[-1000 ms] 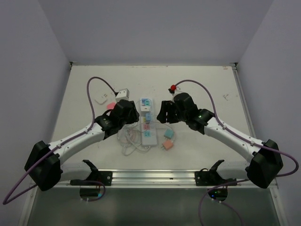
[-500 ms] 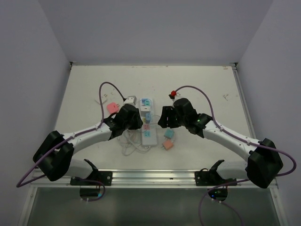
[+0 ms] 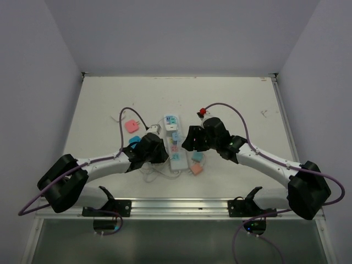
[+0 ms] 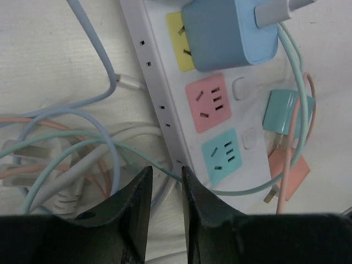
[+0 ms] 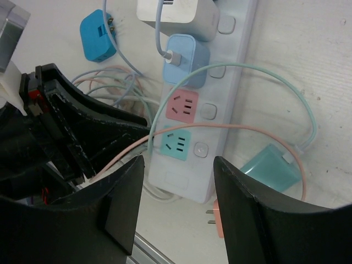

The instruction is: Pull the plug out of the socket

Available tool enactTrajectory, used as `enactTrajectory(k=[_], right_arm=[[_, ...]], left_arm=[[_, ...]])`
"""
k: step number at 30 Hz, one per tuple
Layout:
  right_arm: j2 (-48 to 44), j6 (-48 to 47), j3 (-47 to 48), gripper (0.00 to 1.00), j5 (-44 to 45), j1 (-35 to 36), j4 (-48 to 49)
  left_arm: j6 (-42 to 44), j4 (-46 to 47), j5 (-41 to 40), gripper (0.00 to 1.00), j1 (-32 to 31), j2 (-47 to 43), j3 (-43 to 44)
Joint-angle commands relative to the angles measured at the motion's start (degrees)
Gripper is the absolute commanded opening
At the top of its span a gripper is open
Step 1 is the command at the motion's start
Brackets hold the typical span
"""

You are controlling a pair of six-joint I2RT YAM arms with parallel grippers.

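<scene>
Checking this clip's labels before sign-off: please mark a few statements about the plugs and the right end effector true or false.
A light blue plug sits in the socket's yellow outlet. True.
The pink outlet holds a plug. False: it is empty.
The right end effector grips the teal plug. False: it is open and empty; the teal plug lies beside the socket.
A salmon plug lies loose beside the socket. True.
</scene>
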Motion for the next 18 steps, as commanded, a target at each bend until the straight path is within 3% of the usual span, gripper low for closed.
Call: enactTrajectory(k=[1, 6, 13, 18], right_arm=[[0.4, 1.43, -0.52, 0.58, -1.33, 0.52, 4.47], [1.28, 2.22, -1.31, 0.61, -1.42, 0.6, 4.82], [3.12, 2.58, -2.71, 0.75, -0.19, 3.23, 4.3], [3.74, 1.96, -3.59, 0.78, 2.8, 6.05, 3.24]], left_arm=[[-2.69, 4.18, 1.19, 0.32, -1.78, -1.4, -0.83], [-4.36, 3.91, 0.84, 0.33, -3.89, -2.63, -1.18], [-5.06, 4.7, 1.72, 0.36, -3.98, -3.25, -1.35], [-6.3, 5.41, 2.51, 0.37, -4.68, -3.07, -2.67]])
